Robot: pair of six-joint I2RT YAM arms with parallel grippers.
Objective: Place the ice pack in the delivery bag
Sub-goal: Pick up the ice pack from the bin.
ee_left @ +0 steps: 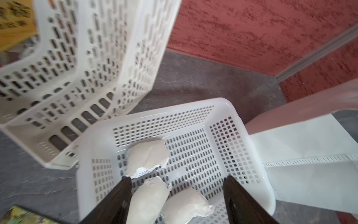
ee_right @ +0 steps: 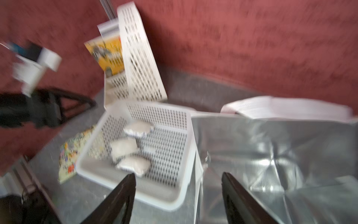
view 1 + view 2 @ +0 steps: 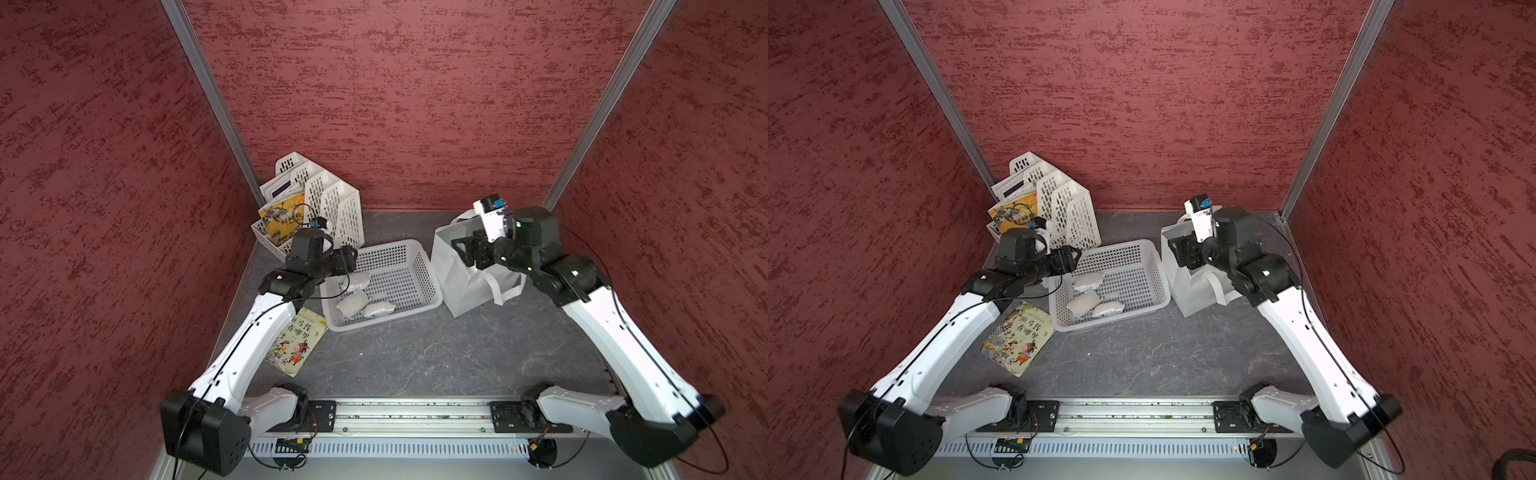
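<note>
Three white ice packs (image 3: pixel 352 303) lie on the floor of the perforated plastic basket (image 3: pixel 427 272), all toward its left half: one farther back, two side by side near the front wall. The left gripper (image 1: pixel 177 179) hangs over that group with its jaws spread wide and nothing clamped between them. In its wrist view the middle pack (image 1: pixel 147 199) runs up between the fingers, close to one of them, but whether they touch cannot be told.

The delivery bag (image 3: pixel 457 291) stands just right of the basket, wall beside wall, mouth up, its silvery lining (image 2: pixel 271 155) showing. The right gripper (image 2: pixel 178 175) is poised above the bag's mouth, near the edge on the basket side, jaws apart and empty.

A white slotted file rack (image 3: pixel 332 208) stands close behind the basket's far left corner, leaving little room there. A picture book (image 3: pixel 297 340) lies flat on the desk (image 3: pixel 415 357) by the basket's near left corner, partly under the left arm. The desk is bare in front of the basket and bag. The red back wall rises close behind the bag.
</note>
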